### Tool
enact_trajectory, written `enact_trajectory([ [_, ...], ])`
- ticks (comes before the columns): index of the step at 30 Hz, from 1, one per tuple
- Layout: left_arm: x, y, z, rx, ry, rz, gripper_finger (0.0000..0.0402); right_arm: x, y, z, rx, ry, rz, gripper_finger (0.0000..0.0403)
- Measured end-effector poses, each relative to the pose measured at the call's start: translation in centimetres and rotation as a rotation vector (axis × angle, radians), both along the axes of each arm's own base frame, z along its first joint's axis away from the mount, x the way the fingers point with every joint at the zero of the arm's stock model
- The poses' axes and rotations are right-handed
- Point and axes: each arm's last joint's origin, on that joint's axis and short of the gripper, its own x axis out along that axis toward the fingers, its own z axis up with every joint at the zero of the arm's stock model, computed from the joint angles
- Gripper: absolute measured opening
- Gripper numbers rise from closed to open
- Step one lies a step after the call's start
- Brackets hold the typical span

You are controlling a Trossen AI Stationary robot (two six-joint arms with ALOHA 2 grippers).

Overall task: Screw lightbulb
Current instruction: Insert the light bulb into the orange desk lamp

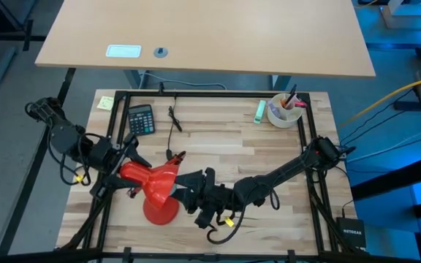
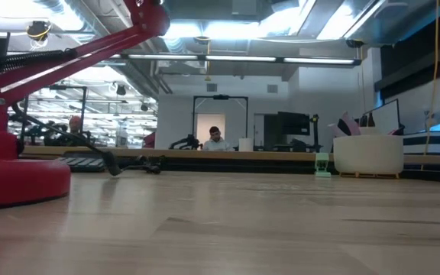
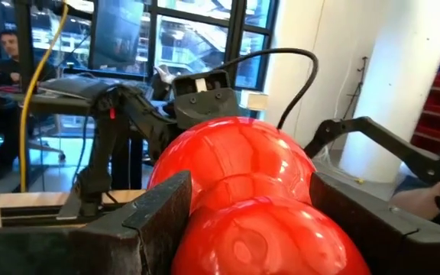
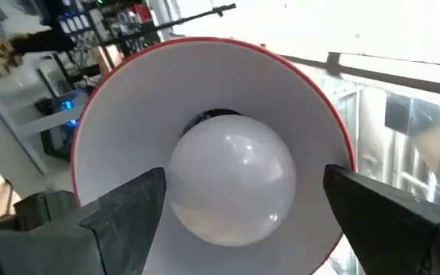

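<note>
A red desk lamp stands at the table's near left, its round base (image 1: 160, 212) on the wood and its shade (image 1: 160, 183) opening toward the right. The white lightbulb (image 4: 232, 179) sits deep inside the shade's white interior, its screw base hidden. My left gripper (image 1: 126, 174) holds the shade's rounded red back (image 3: 235, 153). My right gripper (image 1: 188, 191) is open at the shade's mouth. Its fingers (image 4: 132, 206) stand on either side of the bulb, with a gap showing only on the right side. The low view shows only the lamp's base (image 2: 10, 176) and arm. My left gripper pinches the bulging red back of the lamp shade (image 3: 205, 229) between its two fingers, one on each side. The fingers come level from the table's left. The shade is held above the table, while the lamp's base rests on the wood.
A black calculator (image 1: 141, 119), a yellow note (image 1: 105, 102) and a black cable (image 1: 174, 120) lie at the far left. A white cup with pens (image 1: 285, 112) and a green item (image 1: 260, 110) stand at the far right. A black frame (image 1: 218, 93) borders the table.
</note>
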Motion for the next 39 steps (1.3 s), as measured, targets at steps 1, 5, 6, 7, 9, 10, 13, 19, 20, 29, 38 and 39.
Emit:
enact_trajectory([
  [1,0.0,0.0,0.0,0.002,0.003,0.0,0.0253,0.0,-0.1,0.0,0.001,-0.003,-0.003,0.036],
  [5,0.2,-0.1,-0.1,0.003,0.009,-0.002,0.0253,0.4,-0.3,-0.3,-0.041,0.031,0.031,0.0352],
  [6,0.2,-0.2,-0.1,0.0,0.008,-0.003,0.0253,0.4,-0.3,-0.5,-0.054,0.051,0.034,0.0348],
  [7,0.2,-0.2,-0.1,-0.002,0.008,-0.003,0.0253,0.5,-0.3,-0.6,-0.064,0.064,0.031,0.0344],
  [9,0.2,-0.2,-0.2,-0.001,0.013,-0.004,0.0253,0.7,-0.5,-0.9,-0.081,0.071,0.018,0.0334],
  [10,0.2,-0.2,-0.2,0.0,0.013,-0.005,0.0253,0.7,-0.6,-0.8,-0.089,0.065,0.004,0.033],
  [13,0.2,-0.2,-0.2,0.0,0.014,-0.004,0.0253,0.9,-0.9,-0.8,-0.125,0.067,-0.013,0.0319],
  [19,0.2,-0.2,-0.2,-0.001,0.015,-0.004,0.0253,1.1,-1.4,-0.8,-0.127,0.059,-0.016,0.0299],
  [20,0.2,-0.2,-0.2,0.0,0.016,-0.004,0.0253,1.2,-1.5,-0.8,-0.127,0.058,-0.015,0.0296],
  [29,0.2,-0.2,-0.3,0.008,0.017,-0.003,0.0253,1.2,-1.4,-0.9,0.026,0.045,0.056,0.0253],
  [38,0.2,-0.2,-0.3,0.018,0.015,-0.008,0.0253,1.3,-1.4,-1.1,0.388,0.017,0.179,0.0238],
  [39,0.2,-0.2,-0.3,0.019,0.015,-0.009,0.0253,1.3,-1.4,-1.1,0.419,0.015,0.191,0.0238],
])
